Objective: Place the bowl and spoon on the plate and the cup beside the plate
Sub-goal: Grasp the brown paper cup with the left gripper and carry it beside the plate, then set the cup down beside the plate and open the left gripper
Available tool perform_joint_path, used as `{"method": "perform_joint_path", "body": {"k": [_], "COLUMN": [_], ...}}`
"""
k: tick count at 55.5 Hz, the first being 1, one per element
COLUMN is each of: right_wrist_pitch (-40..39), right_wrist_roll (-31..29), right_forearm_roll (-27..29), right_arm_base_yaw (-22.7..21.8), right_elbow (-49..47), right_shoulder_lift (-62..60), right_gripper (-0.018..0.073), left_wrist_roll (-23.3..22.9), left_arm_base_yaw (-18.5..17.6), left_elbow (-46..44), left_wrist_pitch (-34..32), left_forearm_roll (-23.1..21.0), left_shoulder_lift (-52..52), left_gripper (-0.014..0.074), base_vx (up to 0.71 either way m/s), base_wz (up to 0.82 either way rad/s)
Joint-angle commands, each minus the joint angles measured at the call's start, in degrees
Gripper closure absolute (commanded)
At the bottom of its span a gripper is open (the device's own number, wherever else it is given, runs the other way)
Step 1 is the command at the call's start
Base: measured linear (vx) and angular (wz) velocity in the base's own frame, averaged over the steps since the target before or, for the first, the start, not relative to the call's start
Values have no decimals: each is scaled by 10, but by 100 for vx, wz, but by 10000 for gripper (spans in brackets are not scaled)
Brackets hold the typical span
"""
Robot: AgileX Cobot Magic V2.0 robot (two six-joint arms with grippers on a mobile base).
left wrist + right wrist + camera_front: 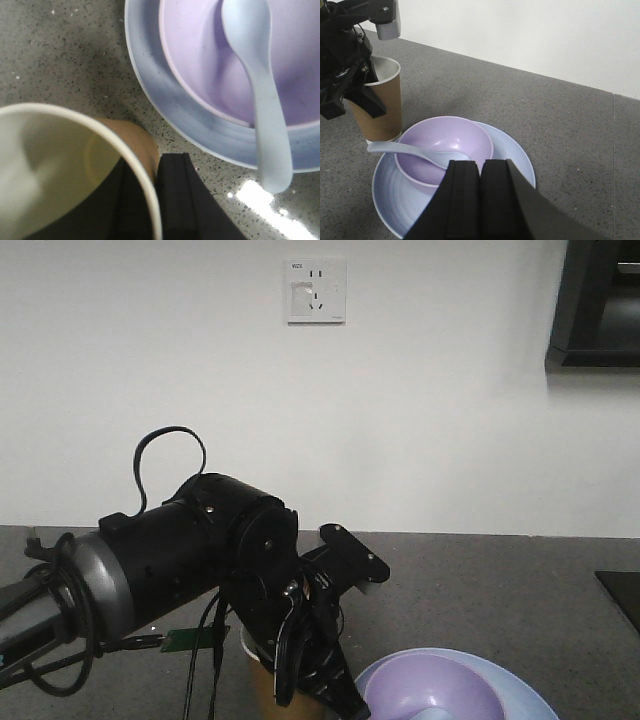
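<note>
I'm holding the cup (375, 100) in the left tool (357, 85), clamped on its rim, upper left beside the plate (512, 155). Right tool (480, 200) is sitting together. I'm aiming for an upright release.

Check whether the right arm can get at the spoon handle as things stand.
Probably yes. The spoon handle overhangs the bowl rim, uncovered, though the left gripper at the cup sits close by.

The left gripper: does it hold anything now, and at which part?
The left gripper holds the cup at its rim, one finger inside and one finger outside the wall. The right gripper is shut and holds nothing.
</note>
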Motion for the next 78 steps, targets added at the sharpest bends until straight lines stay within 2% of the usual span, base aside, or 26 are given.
{"method": "perform_joint_path", "body": {"k": [1, 7, 14, 21, 30, 37, 42, 46, 50, 55, 63, 67, 72, 78], "right_wrist_pitch": [-50, -50, -51, -51, -51, -51, -51, -51, -51, -44, -23, -14, -11, -11], "right_wrist_roll": [-4, -4, -4, -4, -4, -4, -4, -4, -4, -4, -2, -2, -2, -2], "right_forearm_roll": [2, 2, 2, 2, 2, 2, 2, 2, 2, 2, 2, 2, 5, 7], "right_arm_base_yaw": [1, 1, 1, 1, 1, 1, 1, 1, 1, 1, 1, 1, 1, 1], "right_elbow": [-17, -17, -17, -17, -17, -17, -17, -17, -17, -17, -17, -17, -17, -17], "right_shoulder_lift": [2, 2, 2, 2, 2, 2, 2, 2, 2, 2, 2, 2, 2, 2], "right_gripper": [568, 568, 568, 568, 568, 568, 568, 568, 568, 568, 568, 568, 568, 568], "left_wrist_roll": [-6, -7, -11, -11, -11, -21, -22, -37, -50, -49, -49, -49, -51, -86], "left_arm_base_yaw": [-1, -1, -1, -1, -1, -1, -1, -1, -1, -1, -1, -1, -1, -1], "left_elbow": [-20, -20, -21, -40, -106, -154, -180, -194, -194, -194, -187, -146, -45, 154], "left_wrist_pitch": [-19, -14, -11, 13, 71, 73, 73, 71, 68, 62, 34, 5, -57, -168], "left_forearm_roll": [-5, -6, -5, -5, -4, -1, 3, 23, 56, 81, 81, 80, 79, 79], "left_shoulder_lift": [-33, -33, -33, -34, -34, -46, -63, -82, -109, -153, -223, -271, -347, -462], "left_gripper": [272, 151, 64, 43, 45, 62, 109, 199, 349, 603, 602, 602, 600, 600], "base_vx": [0, 0, 0, 0, 0, 0, 0, 0, 0, 0, 0, 0, 0, 0], "base_wz": [0, 0, 0, 0, 0, 0, 0, 0, 0, 0, 0, 0, 0, 0]}}
